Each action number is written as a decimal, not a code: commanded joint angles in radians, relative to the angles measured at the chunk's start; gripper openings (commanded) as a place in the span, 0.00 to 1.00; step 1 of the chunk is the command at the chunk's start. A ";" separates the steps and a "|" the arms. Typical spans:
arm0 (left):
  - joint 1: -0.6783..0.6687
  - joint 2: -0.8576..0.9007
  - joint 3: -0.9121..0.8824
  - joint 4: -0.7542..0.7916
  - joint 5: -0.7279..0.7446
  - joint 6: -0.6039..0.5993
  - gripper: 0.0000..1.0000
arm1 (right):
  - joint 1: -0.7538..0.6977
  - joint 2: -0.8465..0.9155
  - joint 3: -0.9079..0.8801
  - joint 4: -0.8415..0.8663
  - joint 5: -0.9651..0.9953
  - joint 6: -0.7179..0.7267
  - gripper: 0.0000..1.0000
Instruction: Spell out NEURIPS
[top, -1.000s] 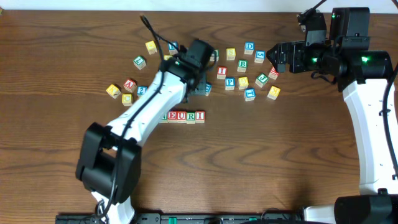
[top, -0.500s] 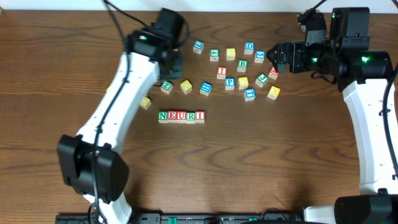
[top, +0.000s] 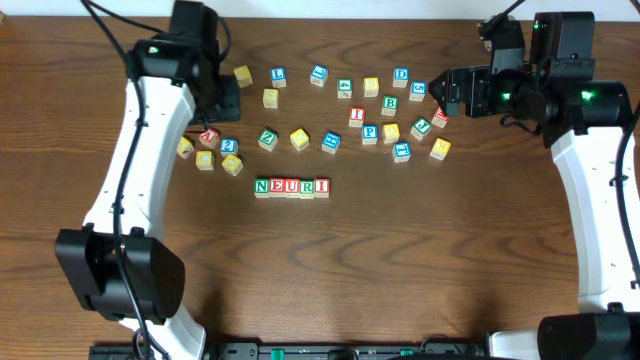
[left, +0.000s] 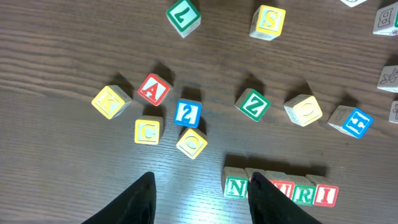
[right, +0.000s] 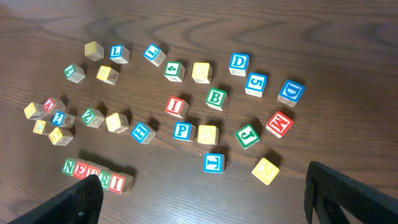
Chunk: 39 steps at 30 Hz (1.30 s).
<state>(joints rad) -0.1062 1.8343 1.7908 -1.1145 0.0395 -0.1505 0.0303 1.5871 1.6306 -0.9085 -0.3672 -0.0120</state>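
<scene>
Nearest first: the row N-E-U-R-I (top: 292, 187) lies near the middle of the wooden table (top: 430, 270). Its five cubes touch side by side, green N at the 9 o'clock end and red I at the 3 o'clock end. From the row, the blue P cube (top: 370, 132) sits loose at about 2 o'clock, well apart from it, with a spare red I (top: 356, 115) just beyond. At 10 o'clock from the row I note a small cluster: red A (left: 153, 89) and blue 2 (left: 186, 112), with yellow cubes beside them. Farther out, just shy of 12 o'clock, a yellow S cube (left: 268, 20) stands by itself. Beyond the cluster, at 10 to 11 o'clock, my left gripper (left: 202, 182) hangs above the table, fingers parted with nothing between them. Out at 2 o'clock, the right gripper (right: 202, 179) is raised by the far scatter, jaws spread wide and empty.
</scene>
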 joint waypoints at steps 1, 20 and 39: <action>0.023 -0.020 0.026 -0.009 0.039 0.035 0.47 | -0.004 0.003 -0.002 0.051 -0.014 0.007 0.99; 0.144 -0.020 0.026 -0.017 0.002 0.042 0.46 | 0.312 0.206 0.124 -0.002 0.220 0.170 0.99; 0.156 -0.020 0.026 -0.025 -0.020 0.042 0.47 | 0.396 0.426 0.286 -0.090 0.305 0.248 0.90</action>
<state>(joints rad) 0.0452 1.8343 1.7908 -1.1336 0.0490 -0.1249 0.4126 2.0045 1.9026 -1.0008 -0.0814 0.1864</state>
